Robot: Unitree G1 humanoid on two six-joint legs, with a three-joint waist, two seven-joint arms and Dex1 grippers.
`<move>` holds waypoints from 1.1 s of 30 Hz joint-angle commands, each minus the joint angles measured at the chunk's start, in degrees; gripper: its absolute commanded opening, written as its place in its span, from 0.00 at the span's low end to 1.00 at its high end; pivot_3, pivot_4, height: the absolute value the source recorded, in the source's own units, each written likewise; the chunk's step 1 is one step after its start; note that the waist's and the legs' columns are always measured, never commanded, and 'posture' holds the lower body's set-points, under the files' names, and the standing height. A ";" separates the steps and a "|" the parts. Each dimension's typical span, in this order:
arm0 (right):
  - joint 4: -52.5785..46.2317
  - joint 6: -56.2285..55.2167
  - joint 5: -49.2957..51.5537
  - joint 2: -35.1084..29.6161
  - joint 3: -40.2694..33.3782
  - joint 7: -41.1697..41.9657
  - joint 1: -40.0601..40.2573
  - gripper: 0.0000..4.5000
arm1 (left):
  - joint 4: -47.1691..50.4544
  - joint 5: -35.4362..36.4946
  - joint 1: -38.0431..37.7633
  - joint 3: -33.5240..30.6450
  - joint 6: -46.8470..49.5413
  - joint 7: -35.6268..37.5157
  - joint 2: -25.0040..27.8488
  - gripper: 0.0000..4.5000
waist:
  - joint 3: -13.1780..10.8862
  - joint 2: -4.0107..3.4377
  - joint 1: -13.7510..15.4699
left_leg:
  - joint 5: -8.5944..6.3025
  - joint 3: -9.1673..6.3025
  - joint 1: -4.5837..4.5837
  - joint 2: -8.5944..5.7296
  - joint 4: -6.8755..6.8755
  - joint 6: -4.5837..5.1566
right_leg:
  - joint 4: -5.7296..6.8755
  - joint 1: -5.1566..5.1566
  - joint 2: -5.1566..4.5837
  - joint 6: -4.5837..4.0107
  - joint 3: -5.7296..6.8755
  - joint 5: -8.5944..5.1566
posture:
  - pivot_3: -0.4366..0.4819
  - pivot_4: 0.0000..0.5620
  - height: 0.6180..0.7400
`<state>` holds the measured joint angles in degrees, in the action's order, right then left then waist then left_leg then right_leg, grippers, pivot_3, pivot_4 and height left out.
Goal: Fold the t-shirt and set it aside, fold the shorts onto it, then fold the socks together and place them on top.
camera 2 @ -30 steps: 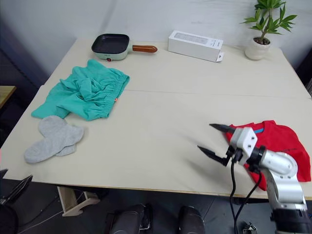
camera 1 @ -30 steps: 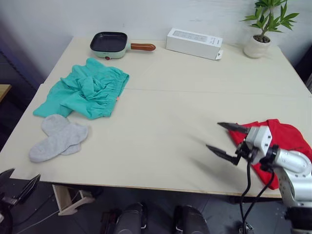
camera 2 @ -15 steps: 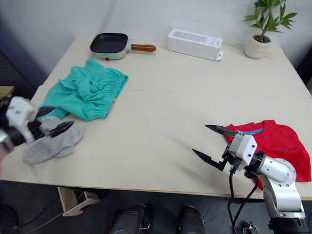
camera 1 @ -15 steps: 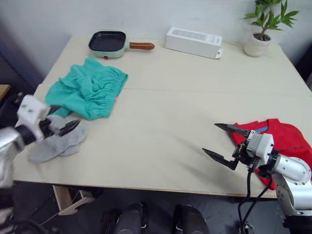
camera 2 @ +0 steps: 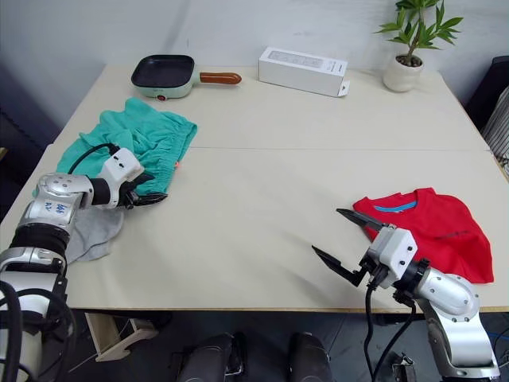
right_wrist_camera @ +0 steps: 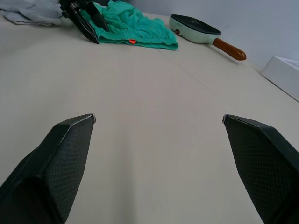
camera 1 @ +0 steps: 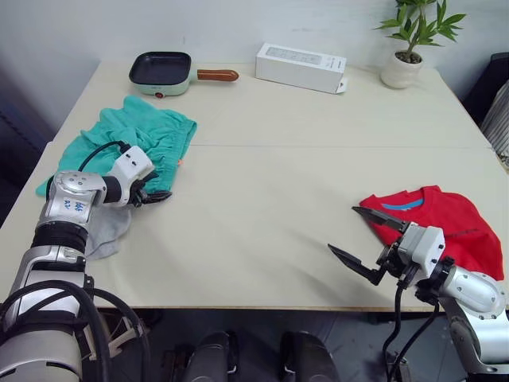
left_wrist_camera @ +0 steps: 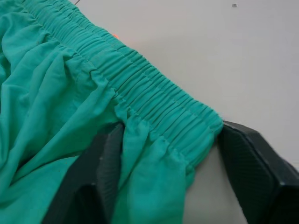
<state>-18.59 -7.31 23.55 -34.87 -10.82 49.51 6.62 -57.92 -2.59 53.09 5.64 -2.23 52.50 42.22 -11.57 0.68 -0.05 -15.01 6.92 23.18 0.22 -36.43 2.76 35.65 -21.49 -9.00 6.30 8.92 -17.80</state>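
A: Where is the left pincer [camera 1: 159, 196], and what is its state?

B: It is at the left side of the frame, at the near edge of the shorts [camera 1: 127, 143]. In the left wrist view its 2 fingers [left_wrist_camera: 252, 163] stand apart, 1 on each side of the gathered waistband [left_wrist_camera: 154, 105], and the teal cloth lies between them. The fingers are spread, so it is not clenched on the cloth.

A: And the right pincer [camera 1: 367, 245]?

B: It is at the lower right of the frame, over bare worktop [camera 1: 270, 183], just to the left of the t-shirt [camera 1: 437, 227]. Its 2 black fingers are wide apart and hold nothing.

A: Where do the garments lie?

B: The t-shirt is at the right of the frame, near the front edge of the worktop, red, with the blue label at the collar visible. The shorts lie crumpled at the upper left, with the small orange tag [right_wrist_camera: 132, 41] at the edge. The socks [camera 2: 94, 232] are at the lower left, grey, partly hidden under the left arm.

A: What else stands on the worktop?

B: Along the top of the frame there are 3 things: a pan [camera 1: 163, 70] with a brown handle, a white box [camera 1: 301, 67], and a potted plant [camera 1: 402, 48] in the upper right corner.
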 commanded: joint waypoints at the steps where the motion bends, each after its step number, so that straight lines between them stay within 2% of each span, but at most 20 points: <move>1: -2.34 -0.29 -0.19 0.66 -0.71 -1.51 0.33 1.00 | -4.20 -1.66 2.20 0.18 -3.70 -1.01 -1.35 0.38 | 0.00 0.00 0.08 | 0.01 -0.03 0.00 0.02 0.00 0.03 | 0.03 -0.01 -0.28 -0.06 0.00 0.03 | 0.48 0.27 1.00; 6: -1.91 -0.10 -0.62 0.16 -1.36 -2.36 -0.01 1.00 | -3.91 2.40 7.12 -3.78 -7.44 0.37 -5.67 0.02 | -0.06 0.11 0.79 | 0.34 -0.08 0.07 -0.14 -0.02 0.19 | 0.23 -0.07 -0.42 -0.09 0.13 0.05 | 0.48 0.27 1.00; 10: -0.18 -0.66 -1.04 -0.53 -2.85 -2.69 -0.71 1.00 | 4.41 4.51 9.71 -2.47 -8.01 9.41 -9.83 0.01 | -0.09 0.17 1.35 | 0.34 -0.07 0.26 -0.32 -0.12 0.39 | 0.30 -0.09 -0.28 0.05 0.25 0.13 | 0.48 0.27 1.00; 15: 1.61 -0.80 -1.12 -2.10 -5.50 -2.70 -2.14 1.00 | 23.81 8.49 6.93 0.97 1.32 16.89 -15.13 0.01 | -0.09 0.16 1.30 | 0.14 -0.05 0.54 -0.40 -0.70 0.76 | 0.17 -0.03 -0.26 0.42 0.25 0.32 | 0.48 0.27 1.00; 19: 3.50 -0.73 -0.66 -4.03 -8.22 -1.70 -2.15 1.00 | 38.26 12.21 1.59 4.75 10.78 19.56 -19.32 0.01 | -0.09 0.15 1.27 | 0.14 -0.04 0.65 -0.46 -0.88 0.97 | -0.01 0.03 -0.29 0.70 0.15 0.47 | 0.48 0.27 1.00; 24: 4.52 0.42 0.25 -5.66 -9.99 -0.38 -1.76 1.00 | 44.63 13.01 -2.99 8.20 16.21 16.60 -25.29 0.01 | -0.09 0.14 1.32 | 0.16 -0.06 0.63 -0.45 -0.90 1.00 | -0.02 0.03 -0.31 0.70 0.15 0.48 | 0.48 0.27 1.00; 26: 4.33 0.86 0.53 -5.90 -10.08 -0.16 -1.59 1.00 | 46.37 13.77 -3.59 8.01 20.45 12.36 -28.99 0.12 | -0.09 0.14 1.41 | 0.16 -0.08 0.64 -0.45 -0.90 1.00 | -0.07 0.03 -0.35 0.70 0.15 0.48 | 0.48 0.27 1.00; 28: 3.71 1.71 0.93 -6.01 -9.86 0.18 -1.40 1.00 | 47.20 13.30 -4.33 8.20 20.17 10.80 -30.38 0.24 | -0.09 0.13 1.47 | 0.17 -0.11 0.70 -0.45 -0.97 1.03 | -0.07 0.03 -0.39 0.70 0.14 0.48 | 0.48 0.27 1.00; 31: 2.79 3.05 1.93 -6.10 -9.38 0.97 -1.42 1.00 | 48.09 13.28 -5.64 7.80 18.91 11.74 -28.49 0.47 | -0.07 0.10 1.39 | 0.17 -0.20 0.75 -0.45 -1.00 1.04 | -0.10 0.03 -0.42 0.70 0.15 0.48 | 0.48 0.27 1.00; 33: 1.99 4.01 2.50 -6.32 -8.94 1.46 -1.81 1.00 | 49.04 14.80 -6.35 5.56 18.14 12.28 -26.43 0.58 | -0.07 0.05 1.17 | 0.17 -0.19 0.72 -0.45 -0.97 1.03 | -0.10 0.03 -0.41 0.69 0.17 0.48 | 0.48 0.27 1.00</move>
<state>-13.76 -3.72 24.33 -39.98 -18.84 50.51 5.11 -11.55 10.26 47.12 13.78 17.05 64.15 14.51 -11.64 0.73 1.12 -14.84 6.73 23.89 -0.23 -37.39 3.78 35.55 -21.47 -9.41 6.99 9.09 -17.32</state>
